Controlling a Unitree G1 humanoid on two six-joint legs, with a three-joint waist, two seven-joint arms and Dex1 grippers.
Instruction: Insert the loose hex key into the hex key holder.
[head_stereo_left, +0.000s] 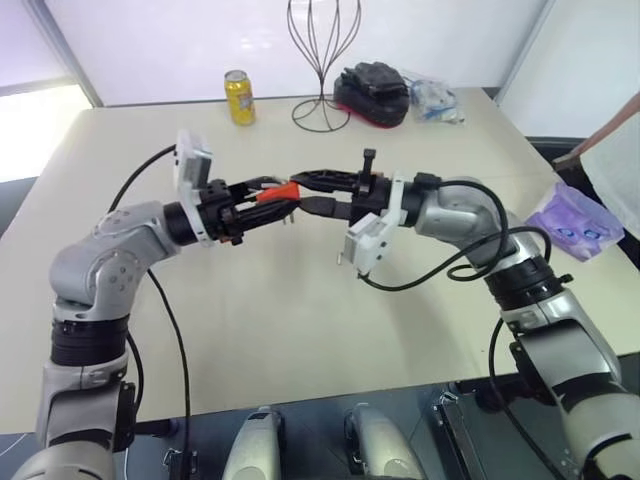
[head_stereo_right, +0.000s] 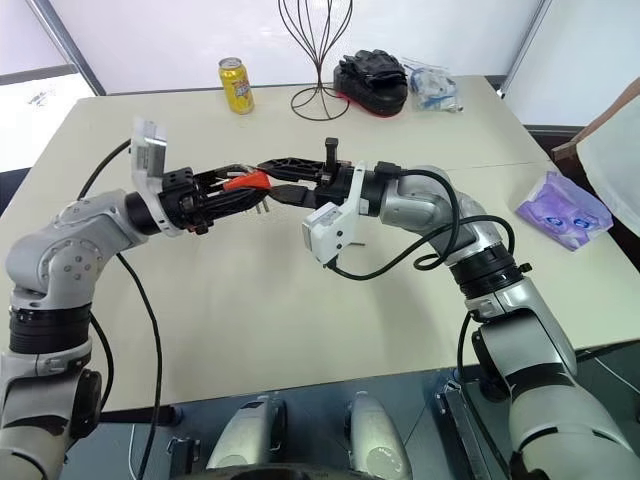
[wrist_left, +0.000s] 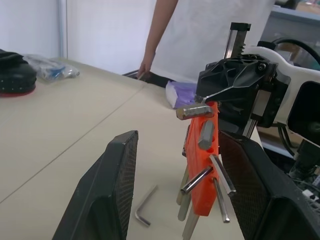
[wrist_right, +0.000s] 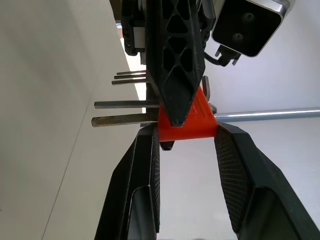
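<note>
- The hex key holder (head_stereo_left: 280, 191) hangs in the air over the middle of the table (head_stereo_left: 300, 330), where the two arms meet: one from 9 o'clock, one from 3 o'clock
- The right gripper (wrist_right: 186, 131) has the holder, its two fingers pressed on either side of the red block, with the stored keys sticking out to one side
- The left gripper (wrist_left: 177, 137) is parted about halfway and holds nothing; the holder stands in the gap between its fingers, close to one pad, and I cannot tell if it touches
- The loose hex key (wrist_left: 145, 207) lies flat on the table, apart from both grippers and, judging by the two eye views, well to the right of the holder, under the right gripper's wrist
- Its long leg rests along the tabletop, the short bent end at the end nearer the left wrist camera
- The holder is between the open left fingers, so the next move looks like a handover; the left gripper should close on the holder and take it from the right
</note>
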